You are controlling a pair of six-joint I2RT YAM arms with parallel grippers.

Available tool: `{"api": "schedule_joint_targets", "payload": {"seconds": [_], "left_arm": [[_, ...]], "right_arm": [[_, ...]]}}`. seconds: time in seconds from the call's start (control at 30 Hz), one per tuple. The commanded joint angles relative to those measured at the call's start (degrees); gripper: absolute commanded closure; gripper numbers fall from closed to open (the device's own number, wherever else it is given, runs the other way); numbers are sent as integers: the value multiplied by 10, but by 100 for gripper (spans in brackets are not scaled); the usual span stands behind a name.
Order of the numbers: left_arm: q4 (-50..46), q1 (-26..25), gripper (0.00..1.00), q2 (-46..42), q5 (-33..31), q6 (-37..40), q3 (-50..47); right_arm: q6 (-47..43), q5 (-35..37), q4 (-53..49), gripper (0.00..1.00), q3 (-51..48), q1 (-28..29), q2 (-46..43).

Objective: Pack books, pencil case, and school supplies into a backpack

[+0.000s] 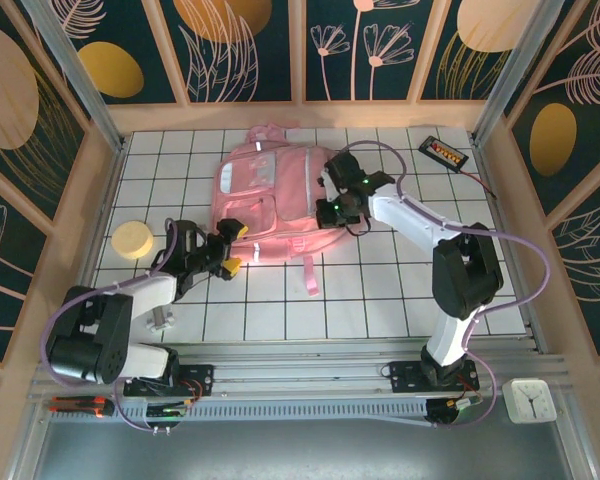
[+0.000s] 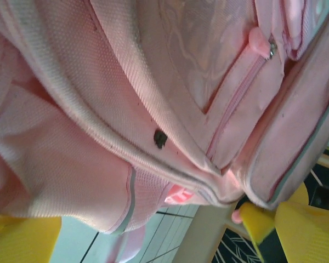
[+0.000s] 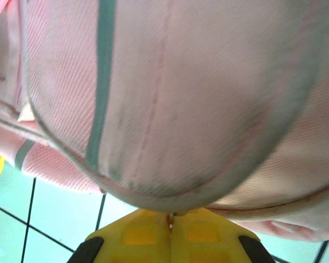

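Backpack [image 1: 265, 205]: lay flat between the two pincers.
Left gripper [image 1: 234, 248]: spread wide, empty, backpack's corner just ahead.
Right gripper [image 1: 332, 208]: fingers [image 3: 203, 235] pressed together against backpack's edge; any hold, I couldn't tell.
Yellow disc [image 1: 132, 239]: well outside left gripper.

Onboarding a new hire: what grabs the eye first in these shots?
The bright pink backpack lying mid-table at the back, both arms at it. The left gripper stands open at its near-left corner; the right gripper is pinched shut on its right edge. A pale yellow disc sits far left.
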Motion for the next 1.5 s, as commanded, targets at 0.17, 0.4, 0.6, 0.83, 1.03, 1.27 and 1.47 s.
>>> {"api": "schedule_joint_targets", "payload": {"seconds": [0.17,0.4,0.6,0.83,1.03,1.27,1.47], "left_arm": [[19,45,1,136,16,50,160],[-125,90,1,227,15,185,346],[-159,80,1,178,23,196,316],[-10,-36,1,70,12,44,123],[76,-83,5,66,-5,-34,89],[106,-94,24,104,-1,-50,115],[106,-106,34,140,3,-52,135]], "right_arm": [[64,-74,27,100,-47,60,-40],[107,-117,64,100,-42,79,-26],[111,-62,3,100,8,80,9],[129,-71,-3,100,34,80,31],[125,-80,-10,100,58,81,50],[122,-75,-18,100,61,81,48],[126,-70,-17,100,62,81,43]]}}
